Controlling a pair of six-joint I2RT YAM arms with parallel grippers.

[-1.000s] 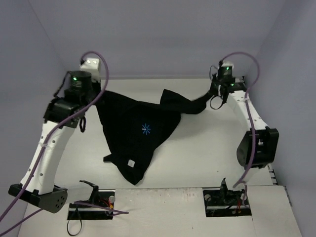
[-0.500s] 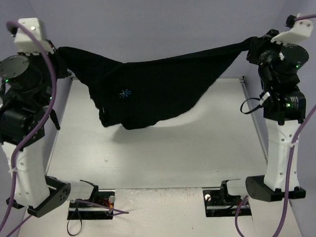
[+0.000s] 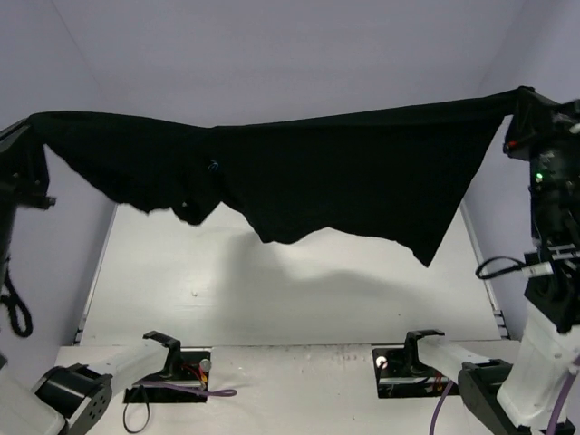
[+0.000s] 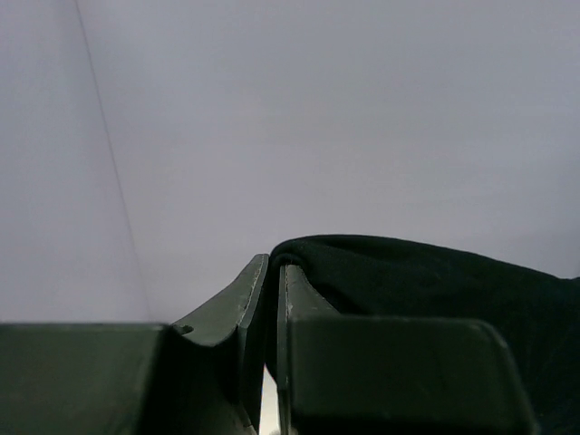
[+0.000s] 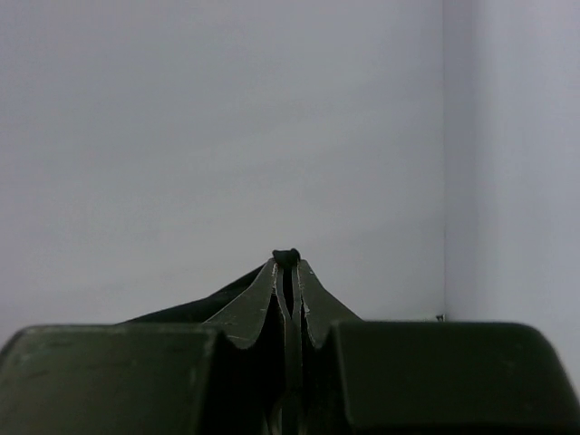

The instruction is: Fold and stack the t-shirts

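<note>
The black t-shirt (image 3: pixel 344 181) hangs stretched wide in the air, high above the white table (image 3: pixel 299 290). Its top edge runs from the far left to the far right of the top view, and its ragged lower edge dangles free. A tiny blue mark (image 3: pixel 213 165) shows left of middle. My left gripper (image 3: pixel 32 136) is shut on the shirt's left end; in the left wrist view the cloth (image 4: pixel 426 281) comes out between the closed fingers (image 4: pixel 272 267). My right gripper (image 3: pixel 518 101) is shut on the right end, with a small nub of cloth (image 5: pixel 286 256) sticking out of its tips (image 5: pixel 286 265).
Pale walls close in the table at the back and on both sides. Two arm bases with cables (image 3: pixel 172 367) (image 3: pixel 412 362) sit at the near edge. The right arm's upright links (image 3: pixel 548 236) stand at the table's right side.
Both arms have lifted and spread apart, raising the t-shirt off the table and pulling it from a sagging drape into a wide, taut span high in the air.
</note>
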